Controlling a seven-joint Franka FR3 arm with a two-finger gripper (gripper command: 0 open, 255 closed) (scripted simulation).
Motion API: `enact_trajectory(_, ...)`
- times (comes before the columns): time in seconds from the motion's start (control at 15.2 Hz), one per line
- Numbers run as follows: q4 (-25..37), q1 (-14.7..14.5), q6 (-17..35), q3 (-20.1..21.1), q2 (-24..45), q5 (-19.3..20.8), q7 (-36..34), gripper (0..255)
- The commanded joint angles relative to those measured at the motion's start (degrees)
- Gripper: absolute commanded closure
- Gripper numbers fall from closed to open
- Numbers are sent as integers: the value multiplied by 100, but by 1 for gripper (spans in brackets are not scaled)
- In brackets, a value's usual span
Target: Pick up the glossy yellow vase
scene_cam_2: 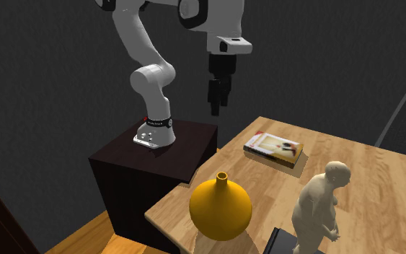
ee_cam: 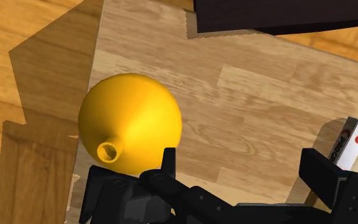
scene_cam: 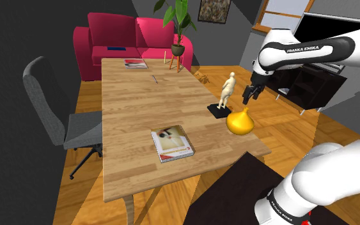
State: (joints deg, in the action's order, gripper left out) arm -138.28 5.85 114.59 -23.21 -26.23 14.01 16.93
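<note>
A round, glossy yellow vase (scene_cam: 240, 121) with a short narrow neck stands upright near the wooden table's (scene_cam: 127, 115) corner, close to the stand. It also appears in the second exterior view (scene_cam_2: 220, 208) and the wrist view (ee_cam: 133, 121). My black gripper (scene_cam: 247, 96) hangs in the air above the vase, well clear of it (scene_cam_2: 215, 108). In the wrist view the gripper (ee_cam: 244, 175) is open, its fingers apart over bare table. The vase lies to the outside of one finger (ee_cam: 169, 167), not between them.
A pale human figurine (scene_cam: 226, 93) on a black base stands just beyond the vase. A book (scene_cam: 172, 142) lies on the table's near part. The dark stand (scene_cam_2: 151, 162) abuts the table corner. A grey chair (scene_cam: 50, 115) sits at one of the table's long sides, with a red sofa (scene_cam: 121, 41) behind.
</note>
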Motion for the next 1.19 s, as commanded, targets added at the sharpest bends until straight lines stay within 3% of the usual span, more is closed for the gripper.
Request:
enact_trajectory(0.0,211,-17,209,-251,415,-70,290,0)
enact_trajectory(0.33,681,-51,755,-840,1494,-477,1103,0)
enact_trajectory(0.59,1189,-18,1076,-1198,2486,-1107,1895,0)
enact_trajectory(0.79,1605,123,1198,-1302,3200,-1644,2466,0)
enact_trajectory(1.12,1453,180,1553,-1251,3452,-1843,2598,0)
